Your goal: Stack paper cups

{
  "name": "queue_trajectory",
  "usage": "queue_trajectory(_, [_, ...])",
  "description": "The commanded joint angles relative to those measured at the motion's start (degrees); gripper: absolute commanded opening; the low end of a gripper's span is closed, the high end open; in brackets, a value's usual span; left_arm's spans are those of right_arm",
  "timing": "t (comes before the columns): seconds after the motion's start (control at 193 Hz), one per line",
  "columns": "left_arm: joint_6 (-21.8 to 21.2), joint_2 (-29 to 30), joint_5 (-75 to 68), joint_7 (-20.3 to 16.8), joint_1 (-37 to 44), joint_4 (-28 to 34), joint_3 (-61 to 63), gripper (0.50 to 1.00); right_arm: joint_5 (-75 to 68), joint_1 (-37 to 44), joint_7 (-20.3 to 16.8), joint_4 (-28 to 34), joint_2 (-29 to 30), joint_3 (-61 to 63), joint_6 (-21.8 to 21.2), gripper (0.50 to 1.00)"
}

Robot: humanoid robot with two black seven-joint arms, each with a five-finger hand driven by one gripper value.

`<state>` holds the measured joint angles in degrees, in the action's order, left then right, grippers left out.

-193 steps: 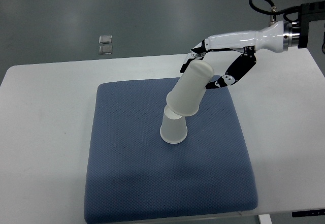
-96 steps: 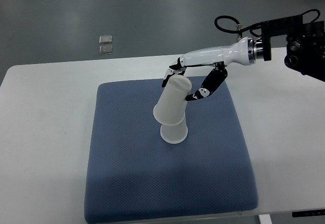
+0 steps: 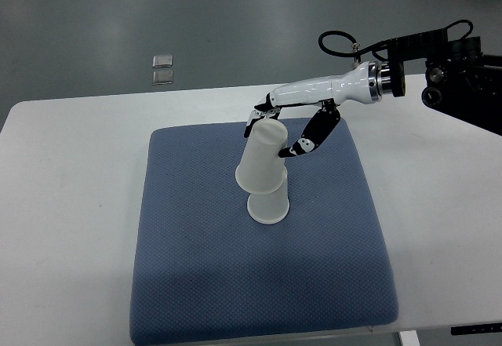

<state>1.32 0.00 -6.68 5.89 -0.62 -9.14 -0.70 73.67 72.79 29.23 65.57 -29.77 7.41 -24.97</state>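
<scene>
Right hand (image 3: pixel 276 130) pinches the upper cup (image 3: pixel 262 160) near its closed end, tilted toward 1 o'clock over the lower cup (image 3: pixel 268 206) at pad (image 3: pixel 196 283) centre; thin paper, probably light and crushable, best gripped gently on the sidewall.

Matt white paper cups, the upper cup (image 3: pixel 263 160) and lower cup (image 3: pixel 268 205), on a blue woven-cloth pad (image 3: pixel 263 283) of fine dotted texture over a smooth matt white table (image 3: pixel 70 205); right hand (image 3: pixel 292 122) in glossy white and black plastic.
</scene>
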Motion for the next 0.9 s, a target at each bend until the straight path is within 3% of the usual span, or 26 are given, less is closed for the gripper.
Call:
queue_trajectory(0.0, [0.0,0.0,0.0,0.0,0.0,0.0,0.0,1.0,-0.6,0.9,0.3,0.1,-0.7,0.2,-0.4,0.646])
queue_trajectory(0.893, [0.0,0.0,0.0,0.0,0.0,0.0,0.0,1.0,0.6,0.7,0.5,-0.1,-1.0,-1.6,-1.1,0.672])
